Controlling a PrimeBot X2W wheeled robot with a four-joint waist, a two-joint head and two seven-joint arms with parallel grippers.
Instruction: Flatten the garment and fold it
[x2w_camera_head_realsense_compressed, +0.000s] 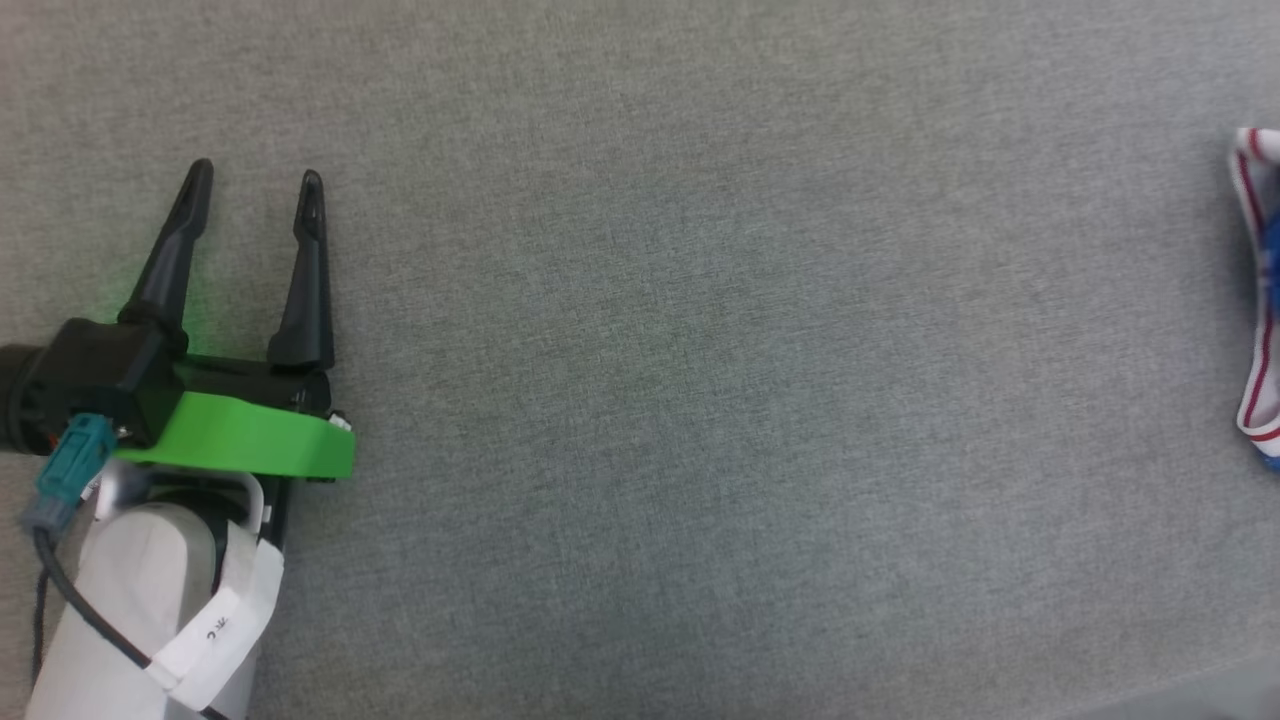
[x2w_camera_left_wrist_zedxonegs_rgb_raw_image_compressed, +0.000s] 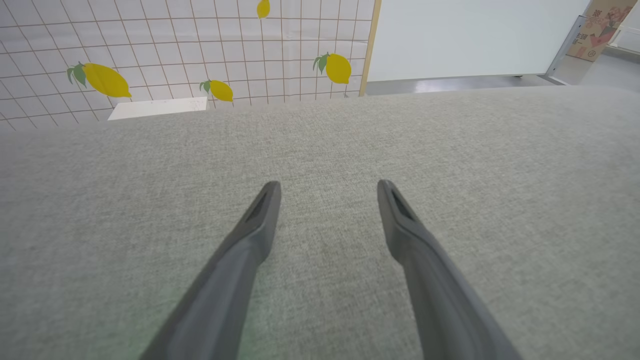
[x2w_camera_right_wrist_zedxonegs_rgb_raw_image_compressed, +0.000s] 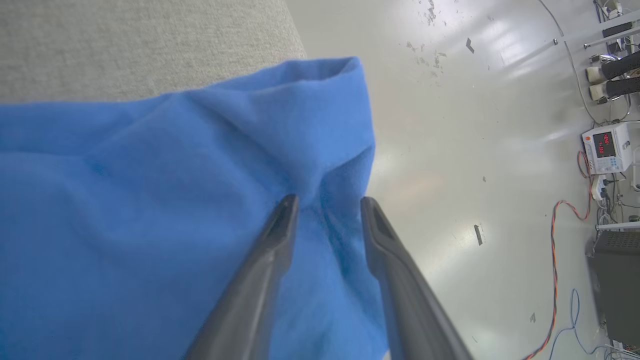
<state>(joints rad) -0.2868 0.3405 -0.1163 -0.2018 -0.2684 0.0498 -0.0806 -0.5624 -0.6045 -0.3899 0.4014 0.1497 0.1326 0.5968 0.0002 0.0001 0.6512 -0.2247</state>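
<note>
The garment (x2w_camera_head_realsense_compressed: 1250, 215) shows at the far right edge of the head view as white trim with red stripes and a sliver of blue. In the right wrist view its blue cloth (x2w_camera_right_wrist_zedxonegs_rgb_raw_image_compressed: 150, 200) lies rumpled at the edge of the grey surface, one corner hanging past the edge over the floor. My right gripper (x2w_camera_right_wrist_zedxonegs_rgb_raw_image_compressed: 329, 200) is open, its two fingers a little apart on either side of a raised fold of the blue cloth. My left gripper (x2w_camera_head_realsense_compressed: 256, 175) is open at the left, above bare grey surface (x2w_camera_left_wrist_zedxonegs_rgb_raw_image_compressed: 328, 184), far from the garment and holding nothing.
The grey fabric work surface (x2w_camera_head_realsense_compressed: 700, 350) spreads wide between the left gripper and the garment. Past its edge lies glossy floor (x2w_camera_right_wrist_zedxonegs_rgb_raw_image_compressed: 450, 125) with cables and equipment (x2w_camera_right_wrist_zedxonegs_rgb_raw_image_compressed: 605, 147). A lemon-patterned wall (x2w_camera_left_wrist_zedxonegs_rgb_raw_image_compressed: 175, 50) and a white board (x2w_camera_left_wrist_zedxonegs_rgb_raw_image_compressed: 465, 35) stand beyond the far edge.
</note>
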